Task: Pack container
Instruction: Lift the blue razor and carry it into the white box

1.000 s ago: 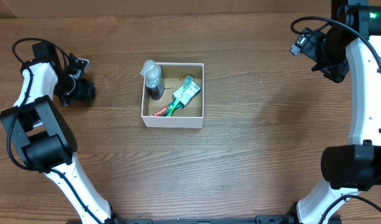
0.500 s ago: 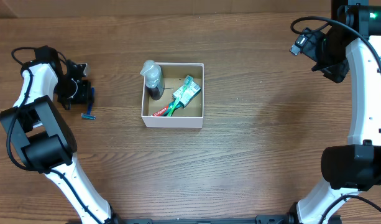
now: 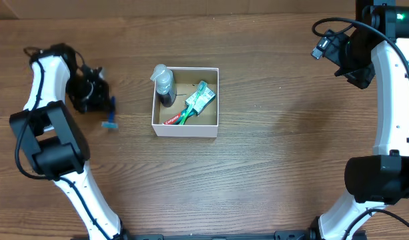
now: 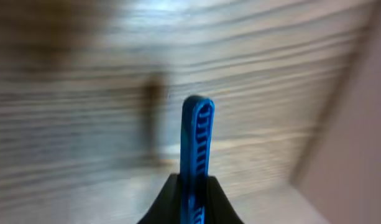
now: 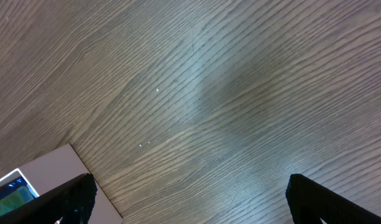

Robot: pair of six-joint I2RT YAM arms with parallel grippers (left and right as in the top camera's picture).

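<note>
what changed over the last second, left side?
Left gripper closed on the blue razor and carried it right, toward the container. Right gripper stayed open and in place; the container did not move.

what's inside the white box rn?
The container holds a small bottle in one corner, a green toothbrush, a green-and-white packet, a red tube. Anything beneath them is hidden.

Brown wood-grain table (image 3: 271, 167); white container (image 3: 185, 130) rests directly on it, left of centre.
</note>
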